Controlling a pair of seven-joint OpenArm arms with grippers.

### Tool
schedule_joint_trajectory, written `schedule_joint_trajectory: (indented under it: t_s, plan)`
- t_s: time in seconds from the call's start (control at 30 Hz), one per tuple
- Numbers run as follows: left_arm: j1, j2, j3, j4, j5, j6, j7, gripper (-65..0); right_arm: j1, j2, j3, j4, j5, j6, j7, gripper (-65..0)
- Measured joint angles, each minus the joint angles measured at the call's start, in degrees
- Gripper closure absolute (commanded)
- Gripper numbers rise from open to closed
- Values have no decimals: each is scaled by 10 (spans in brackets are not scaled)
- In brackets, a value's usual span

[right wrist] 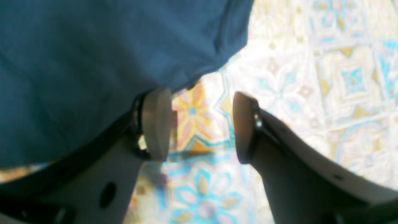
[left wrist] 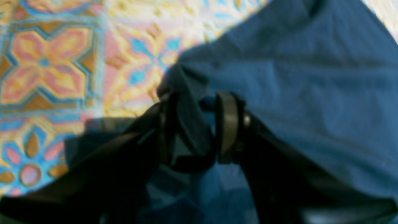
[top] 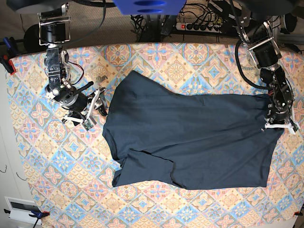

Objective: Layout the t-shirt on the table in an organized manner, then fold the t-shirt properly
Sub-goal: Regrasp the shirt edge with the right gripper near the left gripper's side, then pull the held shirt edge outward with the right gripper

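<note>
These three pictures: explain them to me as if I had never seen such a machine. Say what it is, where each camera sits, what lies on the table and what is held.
It is a robot with two arms, each ending in a two-fingered pincer. One picture looks down from above on the whole table, which is covered by a patterned cloth. A dark navy t-shirt lies spread across it, one sleeve still folded over.

The other two pictures come from small cameras on the wrists, looking along the fingers.

The left pincer, on the right side of the overhead picture, has a bunched bit of the shirt's edge between its fingers; the blur hides how firmly it grips.

The right pincer stands open beside the shirt's other end, holding nothing.
</note>
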Motion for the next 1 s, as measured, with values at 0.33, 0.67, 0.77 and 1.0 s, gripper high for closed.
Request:
schedule_joint_trajectory:
  t_s: [0.33, 0.67, 0.77, 1.0]
  plan:
    - [11, 0, 0, 0, -1, 2, -1, -219, 6, -3, 61, 0, 176, -6, -90, -301]
    - [11, 0, 0, 0, -1, 0, -1, -219, 18, -32, 57, -71, 179, -8, -110, -301]
    - [11, 0, 0, 0, -1, 0, -1, -219, 17, -33, 55, -78, 179, -8, -110, -301]
    - [11, 0, 0, 0, -2, 2, -1, -219, 16, -68, 53, -100, 182, -4, -108, -301]
